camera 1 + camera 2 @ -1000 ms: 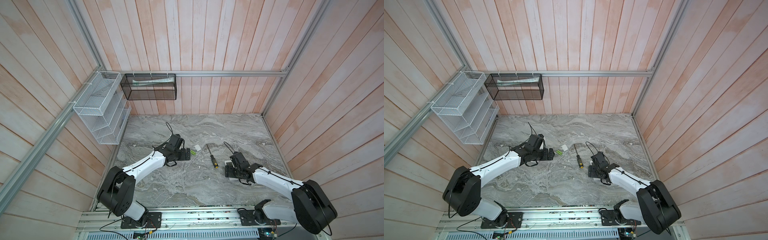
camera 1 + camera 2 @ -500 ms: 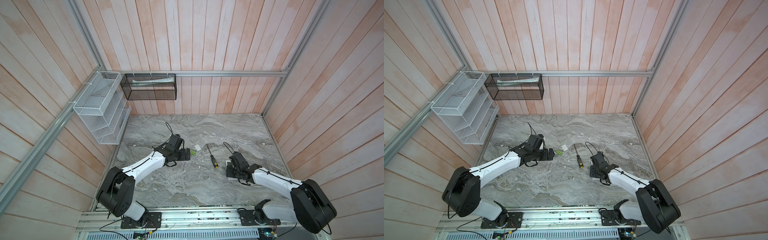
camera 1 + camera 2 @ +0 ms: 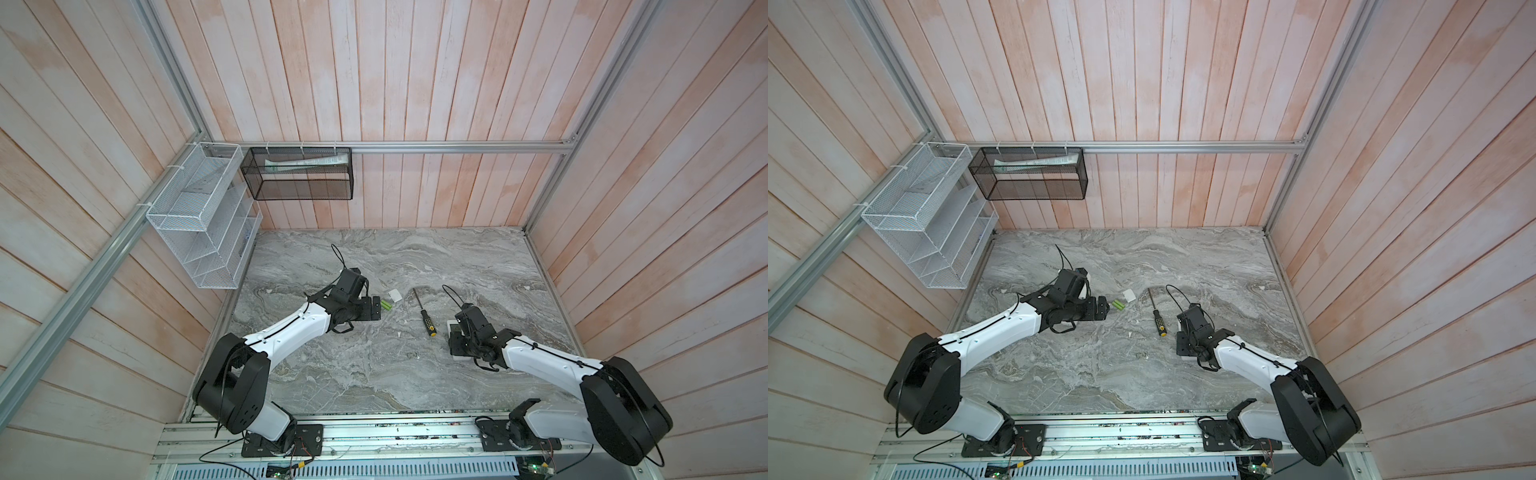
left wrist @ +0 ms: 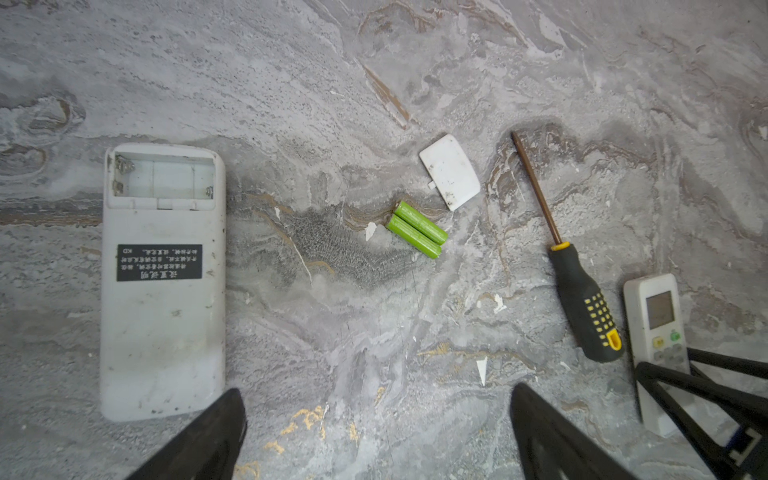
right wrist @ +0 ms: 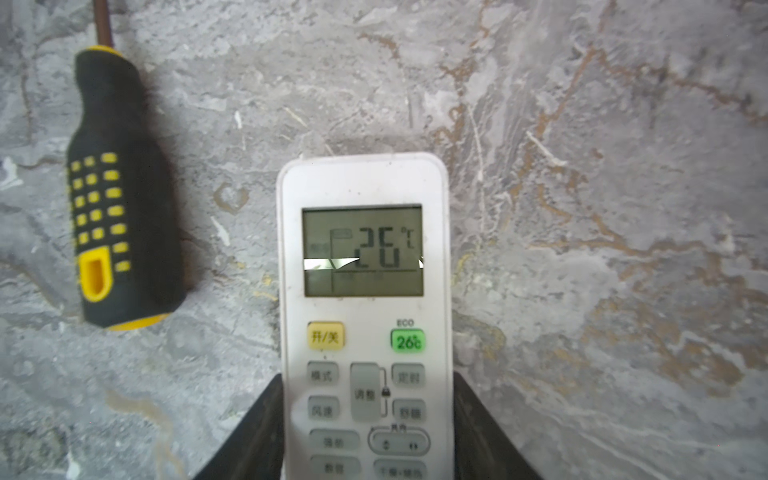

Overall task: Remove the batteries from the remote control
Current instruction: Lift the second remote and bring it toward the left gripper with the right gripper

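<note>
In the right wrist view a white remote control (image 5: 363, 257) lies face up, its display lit, and my right gripper (image 5: 368, 419) is shut on its two long sides. In a top view this gripper (image 3: 459, 338) stands over it at the right. A second white remote control (image 4: 162, 282) lies face down with its battery bay empty. Two lime green batteries (image 4: 415, 232) lie side by side on the marble, seen in both top views (image 3: 387, 305) (image 3: 1118, 305). My left gripper (image 4: 378, 419) hovers open just short of them, holding nothing.
A white battery cover (image 4: 451, 176) lies beside the batteries. A black-and-yellow screwdriver (image 3: 427, 322) lies between the two grippers, close to the held remote. A white wire rack (image 3: 203, 220) hangs on the left wall and a black mesh basket (image 3: 299, 174) on the back wall.
The right gripper's jaws have narrowed onto the sides of the face-up remote. The left arm has stayed still and open.
</note>
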Motion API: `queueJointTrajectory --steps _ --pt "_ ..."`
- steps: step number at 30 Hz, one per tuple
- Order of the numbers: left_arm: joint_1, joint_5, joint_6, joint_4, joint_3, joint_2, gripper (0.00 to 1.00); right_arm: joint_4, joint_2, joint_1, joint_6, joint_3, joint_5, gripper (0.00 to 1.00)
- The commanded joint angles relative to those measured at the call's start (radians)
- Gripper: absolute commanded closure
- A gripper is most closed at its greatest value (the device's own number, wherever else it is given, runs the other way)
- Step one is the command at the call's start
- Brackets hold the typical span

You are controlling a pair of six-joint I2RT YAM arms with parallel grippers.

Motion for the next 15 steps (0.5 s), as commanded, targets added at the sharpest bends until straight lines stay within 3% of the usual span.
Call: queueJointTrajectory --steps 1,7,15 --pt "-0.003 0.015 0.0 0.012 0.007 -0.005 0.0 0.044 -0.053 0.035 -0.051 0.006 0.009 0.51" --pt "-0.001 0.061 0.005 0.031 0.031 -0.013 0.0 0.082 -0.113 0.083 -0.142 0.048 0.01 0.53" --pt "-0.001 0.221 0.001 0.119 0.062 -0.026 0.0 0.209 -0.115 0.135 -0.268 0.102 -0.054 0.54"
